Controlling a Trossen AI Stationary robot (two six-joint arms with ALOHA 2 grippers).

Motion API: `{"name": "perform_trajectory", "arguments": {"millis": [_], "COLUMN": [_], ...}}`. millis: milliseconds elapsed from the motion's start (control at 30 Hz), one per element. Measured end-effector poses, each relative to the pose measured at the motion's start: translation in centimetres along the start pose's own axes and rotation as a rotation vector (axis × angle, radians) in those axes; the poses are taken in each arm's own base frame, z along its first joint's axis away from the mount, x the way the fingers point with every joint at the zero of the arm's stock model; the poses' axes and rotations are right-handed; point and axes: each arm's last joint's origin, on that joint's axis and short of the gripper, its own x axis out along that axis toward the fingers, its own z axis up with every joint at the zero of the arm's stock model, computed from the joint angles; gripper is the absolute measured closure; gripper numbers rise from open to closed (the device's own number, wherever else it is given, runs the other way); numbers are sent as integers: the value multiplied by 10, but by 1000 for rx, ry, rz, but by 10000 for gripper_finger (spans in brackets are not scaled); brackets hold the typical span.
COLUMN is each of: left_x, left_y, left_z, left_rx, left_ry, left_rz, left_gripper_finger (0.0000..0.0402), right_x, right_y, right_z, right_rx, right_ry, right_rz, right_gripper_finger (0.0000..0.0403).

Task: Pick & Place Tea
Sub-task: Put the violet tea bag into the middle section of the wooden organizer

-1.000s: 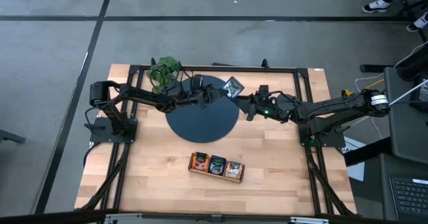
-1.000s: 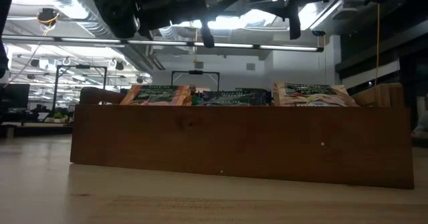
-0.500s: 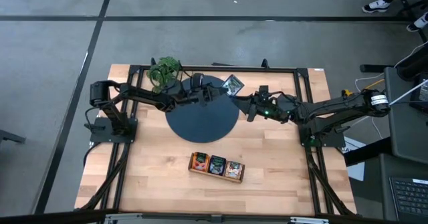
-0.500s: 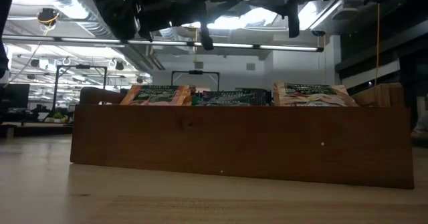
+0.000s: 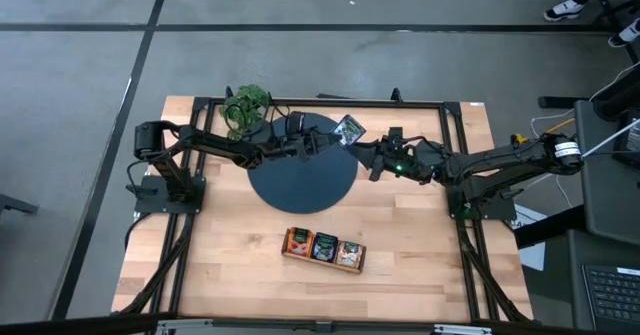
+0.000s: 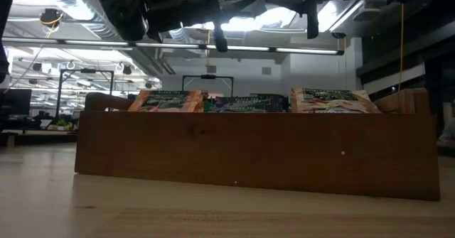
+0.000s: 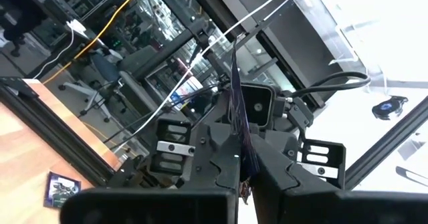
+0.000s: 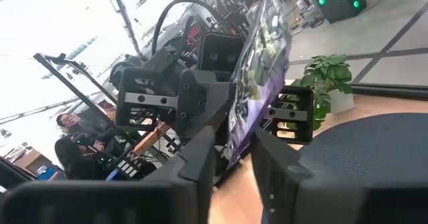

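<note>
Near the table's front, the brown compartment tray (image 5: 324, 248) holds orange, dark and pale tea sachets; print unreadable. Above the round mat (image 5: 300, 175), left gripper (image 7: 246, 177) pinches one dark sachet (image 8: 257, 70), right gripper closing around it.

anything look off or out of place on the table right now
One dark sachet lies alone on the bare wood, apart from the filled tray. Another sachet stands on edge between both pincers above the mat: left pincer shut on it, right pincer around it.
</note>
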Motion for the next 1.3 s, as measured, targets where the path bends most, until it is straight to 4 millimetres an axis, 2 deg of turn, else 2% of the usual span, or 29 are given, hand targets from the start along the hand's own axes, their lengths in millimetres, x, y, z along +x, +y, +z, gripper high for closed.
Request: {"name": "perform_trajectory", "arguments": {"millis": [167,233,467,767,933,1133,1300], "left_x": [0,1,0,-3,-4,-5,-5], "left_y": [-2,-3,-2,3,5,13,9], "left_z": [-3,-4,-6,-1,-2,-12,-23], "left_rx": [8,12,11,19,-27,-109,-152], "left_ry": [1,5,65,266,329,449,498], "left_rz": [-2,-5,-25,-163,-163,-91,-70], "left_gripper_finger": [389,389,379,311,281,273,272], "right_x": [0,0,0,-4,-8,-11,-13], "right_y": [0,0,0,3,7,11,11], "right_z": [0,0,-1,-16,-24,-29,-34], "right_rx": [-18,-25,-26,45,66,88,89], "right_ry": [-1,-2,23,218,284,349,428], "right_rz": [0,1,21,79,95,141,164], "right_gripper_finger": [379,395,398,400,401,402,402]}}
